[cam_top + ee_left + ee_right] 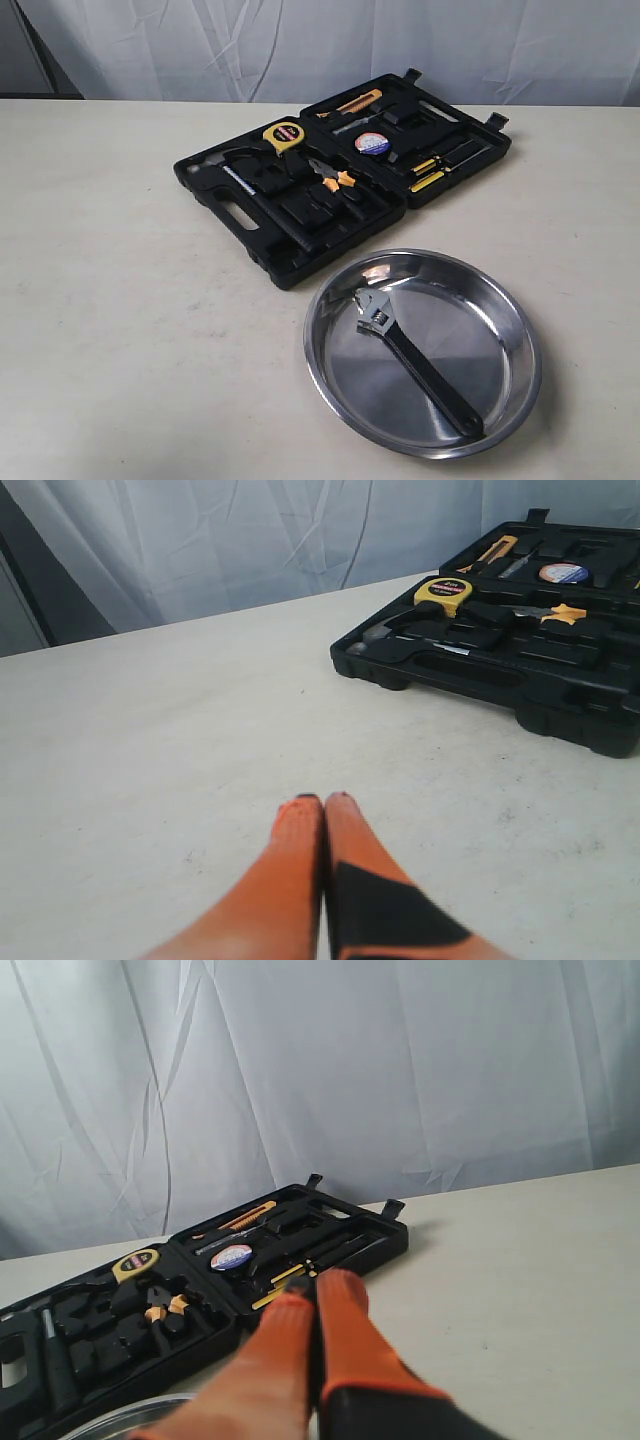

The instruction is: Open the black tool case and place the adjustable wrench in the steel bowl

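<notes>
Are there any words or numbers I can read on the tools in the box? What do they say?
No text here is clear enough to read.
Yellow tape measure: red label with pale writing, too blurred to read.
Round blue and white roll: some printing, too small to read.
Adjustable wrench, steel bowl, black tool case: no writing shows.

Beige table [120, 330], white curtain [300, 45] behind
</notes>
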Robot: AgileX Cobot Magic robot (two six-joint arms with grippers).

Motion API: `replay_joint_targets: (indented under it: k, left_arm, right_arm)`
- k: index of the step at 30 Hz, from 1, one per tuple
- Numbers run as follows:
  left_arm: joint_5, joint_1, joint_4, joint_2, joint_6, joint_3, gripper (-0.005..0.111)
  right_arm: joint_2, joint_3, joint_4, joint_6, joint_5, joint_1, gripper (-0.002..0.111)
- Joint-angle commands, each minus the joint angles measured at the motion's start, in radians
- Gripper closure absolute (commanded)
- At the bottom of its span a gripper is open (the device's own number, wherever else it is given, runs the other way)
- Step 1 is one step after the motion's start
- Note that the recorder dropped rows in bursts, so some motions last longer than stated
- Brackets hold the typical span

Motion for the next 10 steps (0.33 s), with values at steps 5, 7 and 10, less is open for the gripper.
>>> replay_joint_targets:
  k: [5, 7, 10]
  left_arm:
    - [-0.013, -0.006, -0.004, -0.005, -0.004, 0.002, 0.106]
    - [-0.013, -0.006, -0.004, -0.005, -0.004, 0.002, 0.106]
    - [-0.013, -0.006, -0.004, -0.005, -0.004, 0.002, 0.106]
  right_arm:
    - [-0.005, 0.002, -0.004, -0.007, -0.006, -0.005, 0.109]
    - [-0.005, 0.002, -0.004, -0.007, -0.006, -0.005, 0.109]
    - [-0.005, 0.002, -0.002, -0.007, -0.014, -0.005, 0.109]
